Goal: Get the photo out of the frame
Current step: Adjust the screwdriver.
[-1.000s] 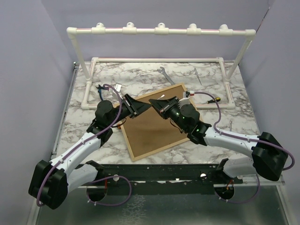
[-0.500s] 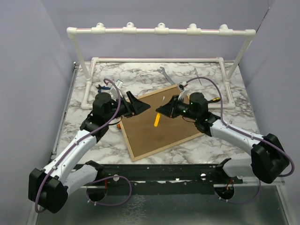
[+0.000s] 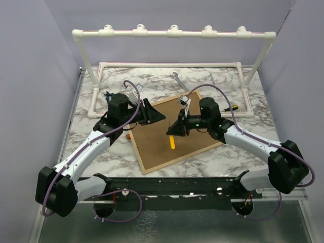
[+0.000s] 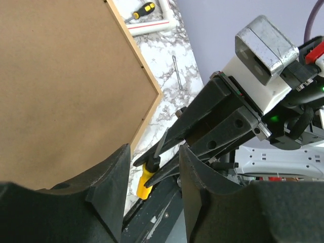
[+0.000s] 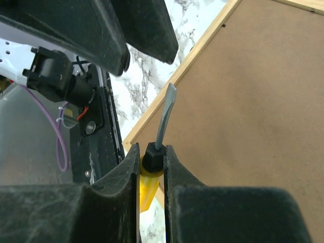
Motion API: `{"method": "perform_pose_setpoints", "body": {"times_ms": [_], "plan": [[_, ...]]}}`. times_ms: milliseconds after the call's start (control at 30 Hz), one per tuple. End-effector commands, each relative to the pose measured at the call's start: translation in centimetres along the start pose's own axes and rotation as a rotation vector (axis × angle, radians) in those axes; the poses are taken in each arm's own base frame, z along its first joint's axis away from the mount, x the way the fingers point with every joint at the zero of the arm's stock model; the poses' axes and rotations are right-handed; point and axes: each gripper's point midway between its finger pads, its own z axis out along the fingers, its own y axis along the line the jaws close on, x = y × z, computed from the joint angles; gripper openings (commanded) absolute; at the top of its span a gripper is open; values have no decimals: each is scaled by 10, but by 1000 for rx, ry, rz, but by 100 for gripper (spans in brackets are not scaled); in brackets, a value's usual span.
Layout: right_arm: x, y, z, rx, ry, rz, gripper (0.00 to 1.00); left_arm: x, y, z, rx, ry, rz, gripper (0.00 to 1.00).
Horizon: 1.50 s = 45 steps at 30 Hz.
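Directly beneath the right tool, clamping a screwdriver, lies the frame.

A white PVC pipe rack is seen across the upper part of the top view, standing on a grey-veined marble tabletop. A wrench and a thin metal tool are laid at upper centre, and a yellow-and-black-handled screwdriver is found at centre right. A yellow-handled flat-blade screwdriver is shown near the middle, with a small orange item to its left.
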Motion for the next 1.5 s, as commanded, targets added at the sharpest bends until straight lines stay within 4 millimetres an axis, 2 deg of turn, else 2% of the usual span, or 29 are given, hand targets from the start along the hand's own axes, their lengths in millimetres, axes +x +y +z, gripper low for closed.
{"method": "perform_pose_setpoints", "body": {"times_ms": [0, 267, 500, 833, 967, 1167, 1200, 1233, 1300, 1367, 1467], "plan": [[-3, 13, 3, -92, 17, -28, 1, 4, -17, 1, 68, 27, 47, 43], [-6, 28, 1, -168, 20, -34, 1, 9, -28, 2, 151, 42, 46, 37], [-8, 37, -1, -212, 11, -30, 1, 13, -24, 4, 148, 59, 26, 35], [-15, 38, 5, -245, 17, 14, 1, 19, -27, 6, 165, 78, 11, 31], [-15, 35, 8, -245, 26, 27, 1, 23, -27, 8, 170, 91, 12, 22], [-14, 35, 10, -256, 30, 40, 0, 27, -24, 12, 166, 107, 10, 0], [-13, 35, 9, -255, 33, 40, 4, 27, -23, 13, 163, 106, 10, 0], [-13, 35, 9, -251, 33, 38, 14, 25, -22, 13, 158, 98, 13, 0], [-14, 33, 7, -223, 19, 25, 41, 21, -20, 13, 136, 74, 16, 0], [-17, 28, 3, -162, -19, 11, 61, 14, -18, 14, 115, 39, 18, 0], [-28, 21, -5, -52, -105, 29, 76, 1, -21, 13, 101, -21, 9, 0]]}}
